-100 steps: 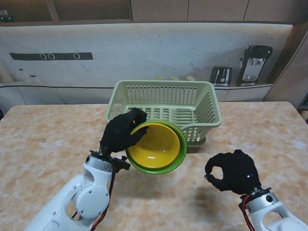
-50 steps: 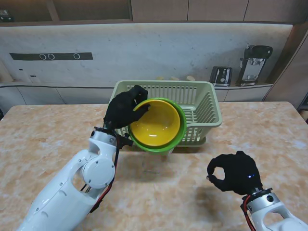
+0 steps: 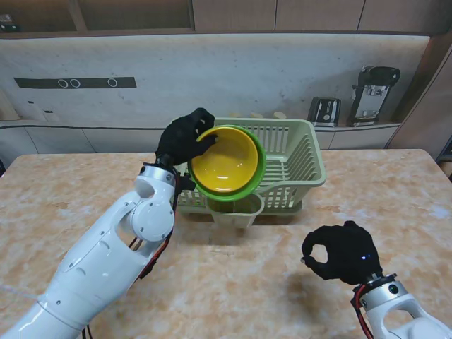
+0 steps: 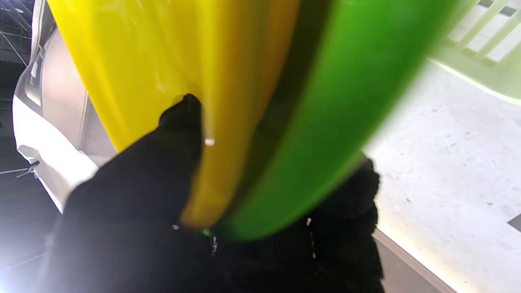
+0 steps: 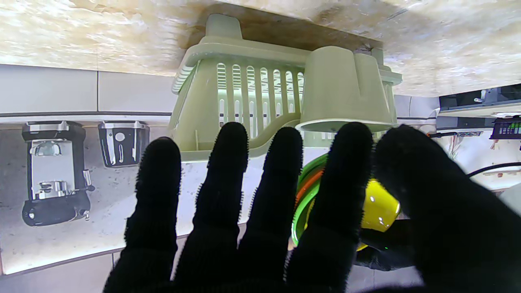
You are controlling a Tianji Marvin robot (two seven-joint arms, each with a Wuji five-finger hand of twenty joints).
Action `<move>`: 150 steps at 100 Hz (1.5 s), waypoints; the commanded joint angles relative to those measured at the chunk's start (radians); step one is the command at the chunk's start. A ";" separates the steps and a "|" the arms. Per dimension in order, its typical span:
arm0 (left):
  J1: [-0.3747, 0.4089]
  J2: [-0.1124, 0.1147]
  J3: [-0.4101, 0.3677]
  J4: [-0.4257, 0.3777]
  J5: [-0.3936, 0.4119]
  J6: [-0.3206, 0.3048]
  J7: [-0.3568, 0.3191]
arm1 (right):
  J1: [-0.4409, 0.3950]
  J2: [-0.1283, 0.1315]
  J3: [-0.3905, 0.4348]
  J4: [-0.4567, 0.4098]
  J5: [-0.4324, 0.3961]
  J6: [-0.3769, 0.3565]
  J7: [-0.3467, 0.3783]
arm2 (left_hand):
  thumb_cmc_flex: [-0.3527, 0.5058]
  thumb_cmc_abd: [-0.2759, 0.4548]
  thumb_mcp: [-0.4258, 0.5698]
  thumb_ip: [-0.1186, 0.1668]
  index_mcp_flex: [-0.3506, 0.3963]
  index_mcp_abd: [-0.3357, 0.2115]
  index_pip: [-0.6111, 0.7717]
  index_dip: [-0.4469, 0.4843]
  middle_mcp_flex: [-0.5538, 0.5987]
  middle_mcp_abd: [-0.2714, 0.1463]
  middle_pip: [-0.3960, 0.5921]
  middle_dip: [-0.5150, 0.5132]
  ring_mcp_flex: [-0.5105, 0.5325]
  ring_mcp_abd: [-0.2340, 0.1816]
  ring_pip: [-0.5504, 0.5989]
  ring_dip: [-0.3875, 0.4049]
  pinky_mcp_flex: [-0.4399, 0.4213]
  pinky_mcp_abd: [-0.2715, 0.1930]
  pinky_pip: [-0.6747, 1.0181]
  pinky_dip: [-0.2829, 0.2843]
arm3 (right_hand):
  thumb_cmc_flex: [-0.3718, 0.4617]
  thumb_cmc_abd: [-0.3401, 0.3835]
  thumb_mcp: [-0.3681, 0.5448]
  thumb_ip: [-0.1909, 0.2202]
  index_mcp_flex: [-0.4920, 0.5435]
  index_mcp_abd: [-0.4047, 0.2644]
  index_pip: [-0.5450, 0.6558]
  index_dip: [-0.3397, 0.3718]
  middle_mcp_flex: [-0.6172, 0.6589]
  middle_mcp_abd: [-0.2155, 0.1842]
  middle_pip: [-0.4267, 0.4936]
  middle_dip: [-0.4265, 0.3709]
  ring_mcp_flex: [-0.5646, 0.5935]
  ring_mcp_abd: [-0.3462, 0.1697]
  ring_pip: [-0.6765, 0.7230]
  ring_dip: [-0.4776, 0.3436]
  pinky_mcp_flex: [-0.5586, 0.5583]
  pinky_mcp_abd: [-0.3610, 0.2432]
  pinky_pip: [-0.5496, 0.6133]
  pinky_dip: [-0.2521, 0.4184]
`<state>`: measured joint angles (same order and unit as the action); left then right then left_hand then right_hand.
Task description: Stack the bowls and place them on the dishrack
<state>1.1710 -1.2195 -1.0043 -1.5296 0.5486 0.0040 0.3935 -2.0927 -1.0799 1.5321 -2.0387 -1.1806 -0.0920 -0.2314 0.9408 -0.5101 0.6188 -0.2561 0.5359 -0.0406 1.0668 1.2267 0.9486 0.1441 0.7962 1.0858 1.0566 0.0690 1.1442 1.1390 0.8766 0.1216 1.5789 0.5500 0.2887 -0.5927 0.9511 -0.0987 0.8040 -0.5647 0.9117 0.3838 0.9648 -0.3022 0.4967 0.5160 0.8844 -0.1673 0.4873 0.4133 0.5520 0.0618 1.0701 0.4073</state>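
Clearly the risk sits in our left hand (image 3: 185, 143), which is clamped on the upper-left rim of the stacked bowls: the yellow bowl (image 3: 224, 160) nested in the green bowl (image 3: 258, 178), held tilted in the air over the left front part of the dishrack (image 3: 304, 152). In the left wrist view a thumb (image 4: 179, 122) presses inside the yellow bowl while the other fingers (image 4: 358, 195) back the green one, so we pinch one edge only. We judge that the tilt could let the yellow bowl slide out of the green one, or the stack could twist in the pinch. Lowered carelessly, the green rim might catch the rack's wall or its front cup (image 3: 236, 208). Our right hand (image 3: 339, 252) hangs over the worktop (image 3: 63, 205), loosely curled and holding nothing.
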 commanded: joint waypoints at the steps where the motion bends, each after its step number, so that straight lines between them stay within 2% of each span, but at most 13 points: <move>1: -0.032 -0.016 0.002 0.003 -0.011 0.005 0.001 | -0.002 -0.003 -0.006 0.003 0.001 -0.004 0.018 | 0.350 0.266 0.206 0.146 0.044 -0.251 0.231 0.104 0.109 -0.350 0.146 0.018 0.013 -0.140 -0.017 -0.004 -0.003 -0.049 0.004 0.017 | 0.010 -0.016 0.017 -0.020 0.023 -0.028 0.021 -0.001 0.025 -0.031 -0.016 0.018 0.005 -0.016 -0.009 0.020 -0.004 -0.012 0.010 -0.006; 34: -0.145 -0.040 0.060 0.131 -0.049 0.016 0.011 | 0.009 -0.002 -0.011 0.008 0.005 -0.007 0.027 | 0.350 0.275 0.195 0.147 0.027 -0.253 0.224 0.104 0.093 -0.353 0.146 0.014 0.002 -0.145 -0.029 -0.001 -0.013 -0.057 -0.013 0.022 | 0.011 -0.015 0.015 -0.020 0.023 -0.027 0.021 -0.002 0.025 -0.030 -0.016 0.017 0.004 -0.016 -0.010 0.020 -0.004 -0.011 0.010 -0.006; 51: -0.194 -0.045 0.085 0.181 -0.055 0.023 -0.005 | 0.007 -0.002 -0.008 0.007 0.004 -0.008 0.024 | 0.350 0.278 0.191 0.148 0.022 -0.253 0.222 0.103 0.088 -0.354 0.146 0.012 -0.003 -0.146 -0.032 -0.001 -0.017 -0.058 -0.019 0.025 | 0.010 -0.015 0.015 -0.020 0.022 -0.026 0.020 -0.002 0.024 -0.030 -0.017 0.017 0.004 -0.016 -0.010 0.019 -0.004 -0.012 0.010 -0.006; 79: -0.252 -0.059 0.117 0.249 -0.068 0.037 -0.001 | 0.004 -0.003 -0.004 0.007 0.009 -0.014 0.020 | 0.350 0.285 0.187 0.150 0.012 -0.250 0.218 0.102 0.076 -0.353 0.148 0.006 -0.012 -0.146 -0.039 0.000 -0.025 -0.058 -0.030 0.027 | 0.011 -0.014 0.014 -0.019 0.023 -0.025 0.021 -0.002 0.024 -0.030 -0.015 0.016 0.004 -0.017 -0.009 0.019 -0.006 -0.012 0.009 -0.006; 103: -0.301 -0.073 0.156 0.333 -0.068 0.013 0.014 | 0.004 -0.004 0.000 0.010 0.015 -0.018 0.017 | 0.350 0.290 0.182 0.151 0.001 -0.246 0.212 0.100 0.064 -0.351 0.145 0.002 -0.021 -0.147 -0.047 -0.003 -0.032 -0.059 -0.040 0.026 | 0.011 -0.014 0.014 -0.019 0.022 -0.026 0.020 -0.002 0.025 -0.029 -0.015 0.015 0.004 -0.017 -0.010 0.019 -0.005 -0.010 0.010 -0.006; 150: -0.408 -0.111 0.226 0.510 -0.110 0.018 0.015 | -0.003 -0.007 0.011 0.013 0.019 -0.017 0.003 | 0.350 0.299 0.177 0.153 -0.010 -0.250 0.210 0.098 0.049 -0.351 0.149 -0.003 -0.034 -0.149 -0.056 -0.005 -0.043 -0.060 -0.054 0.024 | 0.011 -0.013 0.012 -0.019 0.023 -0.025 0.020 -0.002 0.025 -0.029 -0.014 0.013 0.003 -0.017 -0.009 0.019 -0.005 -0.011 0.010 -0.006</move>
<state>0.7858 -1.3181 -0.7769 -1.0137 0.4482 0.0197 0.4172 -2.0838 -1.0800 1.5433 -2.0277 -1.1619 -0.1066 -0.2407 0.9457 -0.5170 0.5946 -0.2563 0.5175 -0.1774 1.2020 1.2934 0.9379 0.0387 0.8094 1.0849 1.0214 0.0203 1.1159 1.1570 0.8369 0.0968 1.5258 0.5652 0.2888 -0.5927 0.9511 -0.0987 0.8040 -0.5647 0.9117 0.3838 0.9648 -0.3023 0.4964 0.5162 0.8844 -0.1673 0.4872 0.4133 0.5520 0.0618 1.0701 0.4072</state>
